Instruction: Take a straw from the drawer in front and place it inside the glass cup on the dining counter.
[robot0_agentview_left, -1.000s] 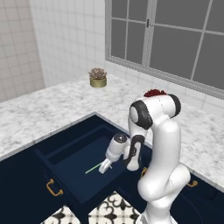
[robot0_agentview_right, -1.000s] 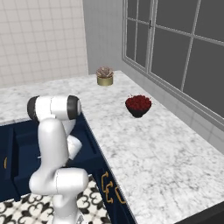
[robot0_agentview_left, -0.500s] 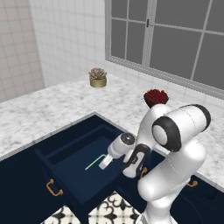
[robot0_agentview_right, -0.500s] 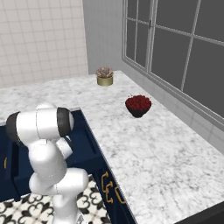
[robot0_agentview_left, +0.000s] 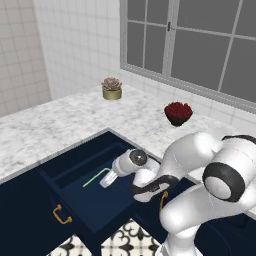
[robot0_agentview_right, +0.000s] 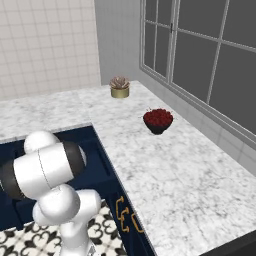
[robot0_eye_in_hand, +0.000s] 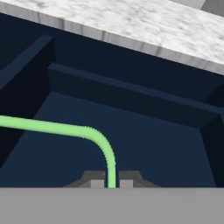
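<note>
A simulated kitchen corner: a grey-veined marble worktop (robot0_agentview_left: 75, 117) wraps beneath dark-paned windows (robot0_agentview_left: 200, 45) and a wall of pale tiles (robot0_agentview_left: 20, 50). A potted succulent (robot0_agentview_left: 112, 88) stands near the wall, and a dark bowl of red fruit (robot0_agentview_left: 178, 113) sits further along the worktop, close under the windows. Patterned black-and-white floor tiles (robot0_agentview_left: 127, 235) show below the navy cabinets, whose brass handles (robot0_agentview_right: 125, 215) catch the right base view.

Set into the cabinet run, the drawer (robot0_agentview_left: 75, 195) stands pulled open, its flat navy front carrying a small brass bow handle (robot0_agentview_left: 61, 215). The white arm bends low over the open box, and the gripper (robot0_agentview_left: 106, 178) reaches down inside it.

The straw (robot0_agentview_left: 95, 176), light green with a bent neck, is held clear of the drawer bottom, its long part stretching away to the left of the gripper over the dark floor of the box. In the hand view the straw (robot0_eye_in_hand: 70, 130) curves round and runs straight down between the two grey fingertips (robot0_eye_in_hand: 97, 180), which stand close on either side of it, pinching its short end. The gripper (robot0_eye_in_hand: 111, 183) is closed on the straw, low in the drawer's interior, with the back wall (robot0_eye_in_hand: 131, 96) and the marble edge beyond.
</note>
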